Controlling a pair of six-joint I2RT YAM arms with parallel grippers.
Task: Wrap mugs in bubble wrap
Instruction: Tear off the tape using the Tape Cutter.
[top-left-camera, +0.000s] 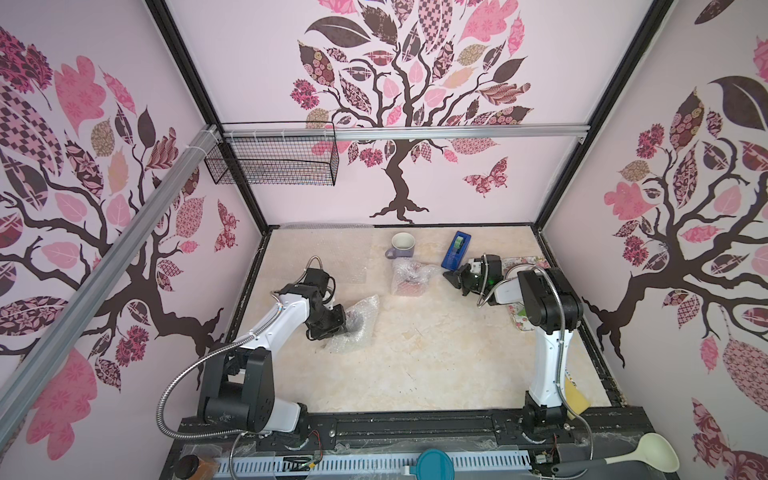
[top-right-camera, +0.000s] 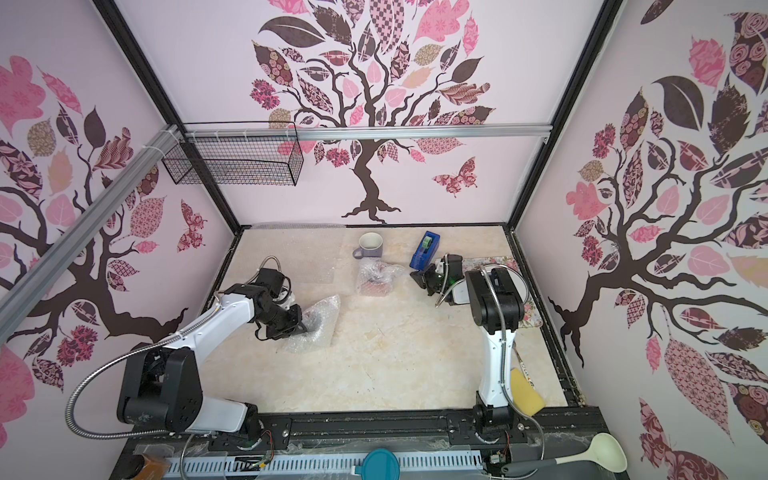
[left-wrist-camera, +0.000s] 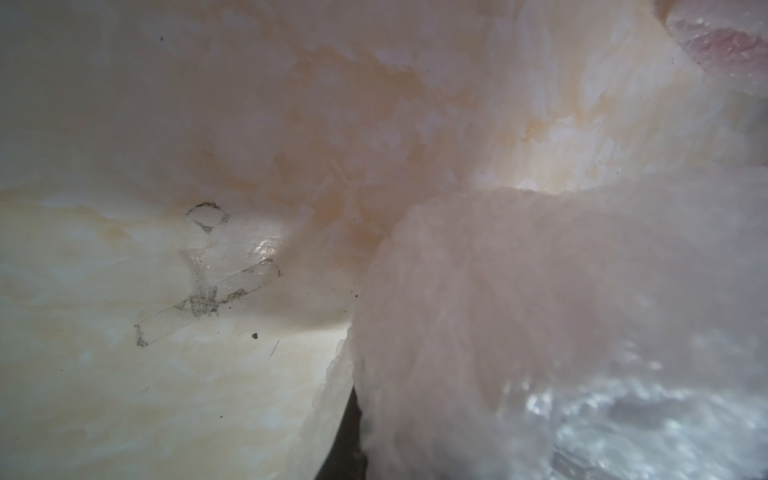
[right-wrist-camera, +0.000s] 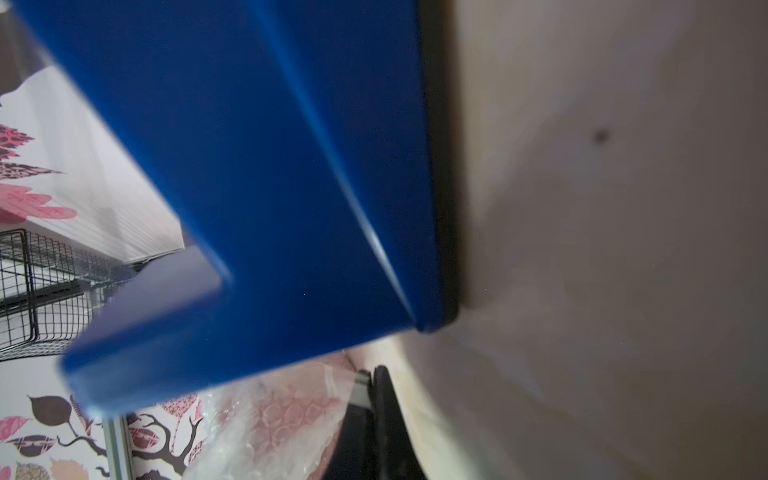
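Note:
A pale lavender mug (top-left-camera: 402, 245) (top-right-camera: 370, 246) stands upright and bare near the back wall. In front of it lies a red mug bundled in bubble wrap (top-left-camera: 411, 277) (top-right-camera: 376, 279). My left gripper (top-left-camera: 344, 323) (top-right-camera: 300, 323) is shut on a second crumpled bubble wrap bundle (top-left-camera: 360, 328) (top-right-camera: 318, 324) at mid-left; what the wrap covers is hidden. In the left wrist view the wrap (left-wrist-camera: 561, 311) fills the near field. My right gripper (top-left-camera: 451, 277) (top-right-camera: 417, 277) (right-wrist-camera: 374, 399) is shut, low beside the blue tape dispenser (top-left-camera: 457, 248) (right-wrist-camera: 270, 166); a pale sliver sits at its tip.
A flat bubble wrap sheet (top-left-camera: 328, 227) lies along the back left. A floral tray (top-left-camera: 524, 266) sits under the right arm, with a yellow sponge (top-right-camera: 525, 390) near the arm's base. A wire basket (top-left-camera: 274, 160) hangs on the back wall. A ladle (top-left-camera: 648, 455) and teal lid (top-left-camera: 434, 465) rest at the front.

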